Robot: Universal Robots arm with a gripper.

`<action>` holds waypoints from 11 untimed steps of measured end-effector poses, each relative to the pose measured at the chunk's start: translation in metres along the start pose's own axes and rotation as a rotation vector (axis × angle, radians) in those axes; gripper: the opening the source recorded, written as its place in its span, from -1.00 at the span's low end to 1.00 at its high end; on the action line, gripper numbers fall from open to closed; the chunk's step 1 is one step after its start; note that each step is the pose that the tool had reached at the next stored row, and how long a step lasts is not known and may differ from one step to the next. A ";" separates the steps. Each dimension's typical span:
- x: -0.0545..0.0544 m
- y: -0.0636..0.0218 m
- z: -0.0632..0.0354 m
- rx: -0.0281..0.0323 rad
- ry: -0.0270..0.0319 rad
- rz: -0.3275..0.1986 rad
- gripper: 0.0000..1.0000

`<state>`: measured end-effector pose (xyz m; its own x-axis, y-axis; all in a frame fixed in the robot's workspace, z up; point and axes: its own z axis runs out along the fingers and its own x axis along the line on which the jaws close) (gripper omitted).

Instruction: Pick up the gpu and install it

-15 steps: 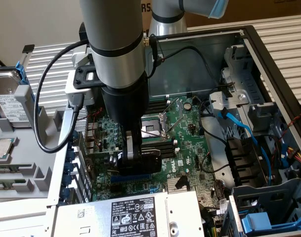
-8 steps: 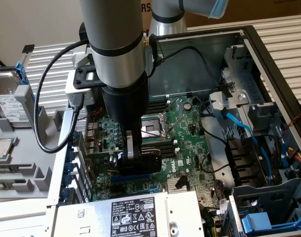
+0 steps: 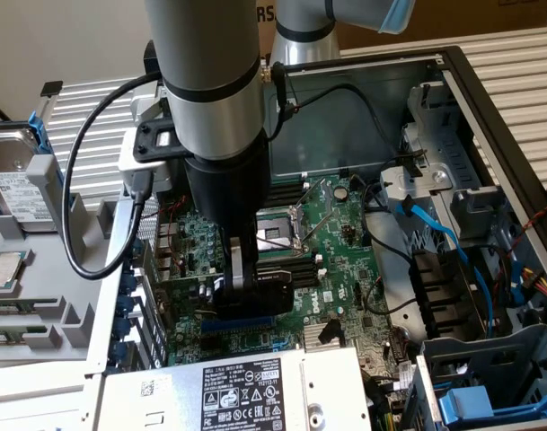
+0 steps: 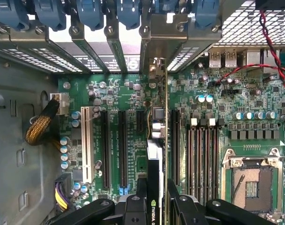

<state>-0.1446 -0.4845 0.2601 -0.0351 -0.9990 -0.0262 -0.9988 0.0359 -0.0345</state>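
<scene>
Gripper (image 4: 157, 183) tight around upright gpu (image 4: 155, 158)

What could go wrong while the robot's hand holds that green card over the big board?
1. The hand grips the gpu on its edge above the motherboard. If the card isn't lined up with a black slot, it might press on small parts instead.
2. Its silver bracket sits close to the case's back frame and could snag there.
</scene>
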 end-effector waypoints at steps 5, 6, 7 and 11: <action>-0.001 0.0000 0.0000 0.0000 0.0035 -0.004 -0.47; -0.001 0.0000 0.0000 0.0000 0.0043 -0.004 -0.47; -0.001 0.0000 0.0000 0.0001 0.0052 -0.004 -0.47; -0.002 0.0001 0.0000 0.0001 0.0074 -0.004 -0.47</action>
<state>-0.1446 -0.4825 0.2602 -0.0313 -0.9993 -0.0186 -0.9989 0.0319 -0.0347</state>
